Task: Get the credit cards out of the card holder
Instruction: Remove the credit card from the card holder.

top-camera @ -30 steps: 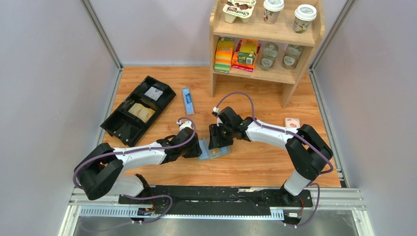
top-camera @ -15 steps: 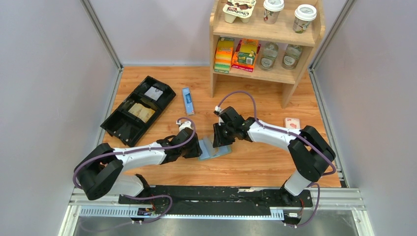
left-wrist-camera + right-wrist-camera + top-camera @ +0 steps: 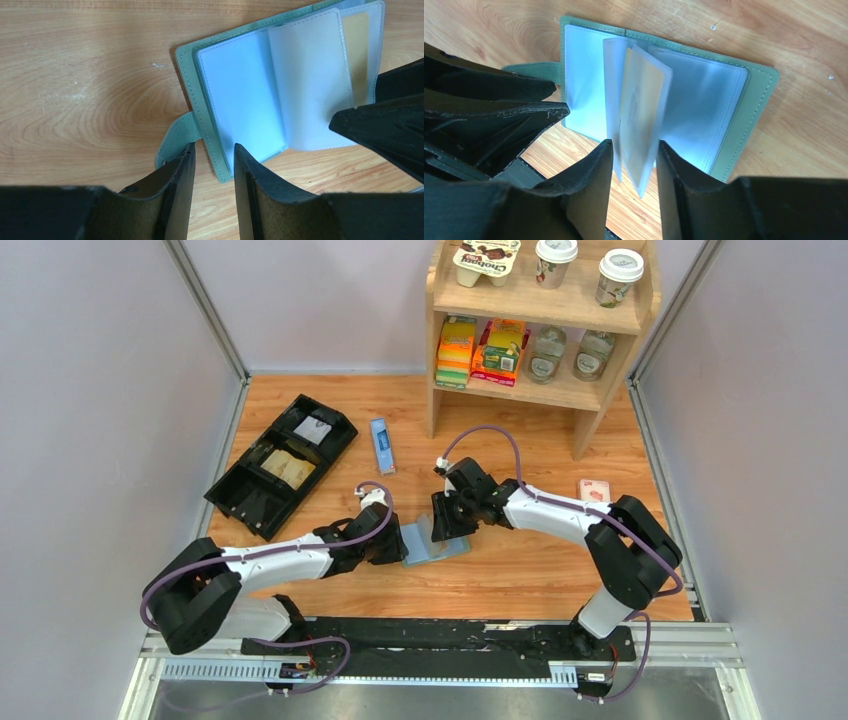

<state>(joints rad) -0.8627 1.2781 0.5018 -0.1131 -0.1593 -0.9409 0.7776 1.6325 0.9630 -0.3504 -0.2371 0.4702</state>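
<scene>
The card holder (image 3: 440, 548) lies open on the wood table, sage green outside, with pale blue pocket pages. My left gripper (image 3: 398, 542) is open at its left edge. In the left wrist view, the left gripper (image 3: 214, 156) has one fingertip on the strap tab (image 3: 172, 137) and the other over the holder's near corner (image 3: 220, 170). My right gripper (image 3: 634, 150) is open, with raised pocket pages standing between its fingers. One page holds a tan credit card (image 3: 641, 112), which also shows in the left wrist view (image 3: 357, 47).
A black compartmented tray (image 3: 235, 502) with tan flat items lies at the left. A long narrow blue box (image 3: 381, 443) lies behind the grippers. A wooden shelf (image 3: 585, 395) with goods stands at the back. A small pink box (image 3: 594, 490) lies at the right.
The right gripper has shifted slightly right and back, uncovering more of the open holder. The left arm's elbow has dropped a little to the left. The holder stays in place.
</scene>
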